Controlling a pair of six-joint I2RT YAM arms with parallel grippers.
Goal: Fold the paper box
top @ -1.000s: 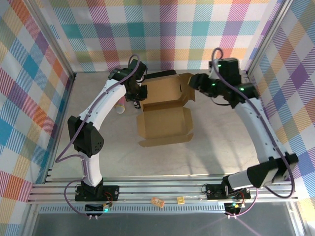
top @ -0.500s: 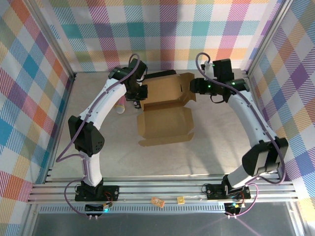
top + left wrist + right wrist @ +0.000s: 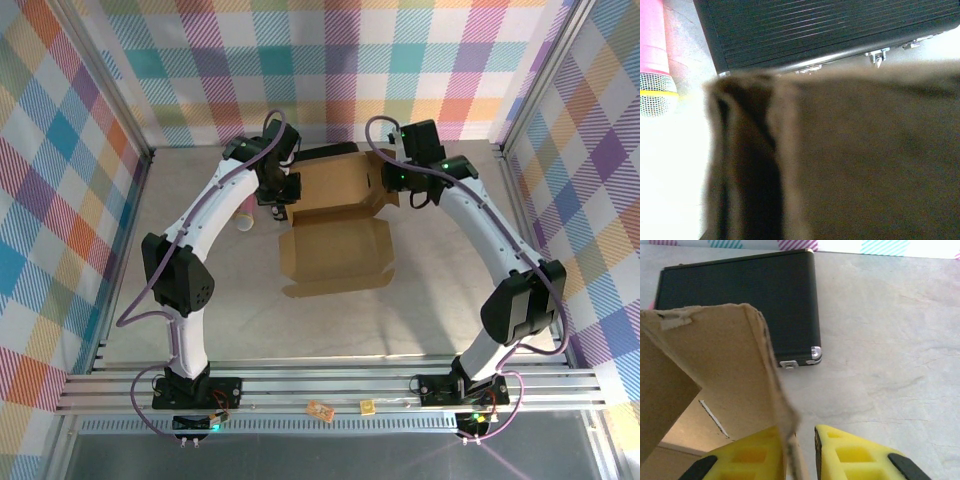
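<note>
The paper box (image 3: 335,250) is lying open in the middle of the top view, on the pale surface (image 3: 330,330). Its shallow tray is sitting toward the lower centre of the frame, and its lid panel is standing up just above that, leaning toward the black hard case (image 3: 325,152) at the upper centre.

The left end effector (image 3: 280,200) is sitting at the left edge of the lid panel. In the left wrist view, blurred brown cardboard (image 3: 865,160) is filling the lower frame and hiding the fingers. The jaws are drawn together, and they are probably pinching that left edge, though the blur makes this hard to confirm. The ribbed case (image 3: 825,30) with its metal latches is running across the top of that view. A pink microphone with a mesh head (image 3: 652,50) is lying at the upper left.

The right end effector (image 3: 385,182) is reaching to the flap at the right end of the lid panel. In the right wrist view its yellow fingers (image 3: 855,457) are straddling the flap's edge (image 3: 715,370) at the bottom of the frame. The left finger is lying against the cardboard and the right one is standing slightly off it, so the jaws are a little apart and not clamping. The case (image 3: 735,305) is lying in the upper left of that view, behind the flap.
</note>
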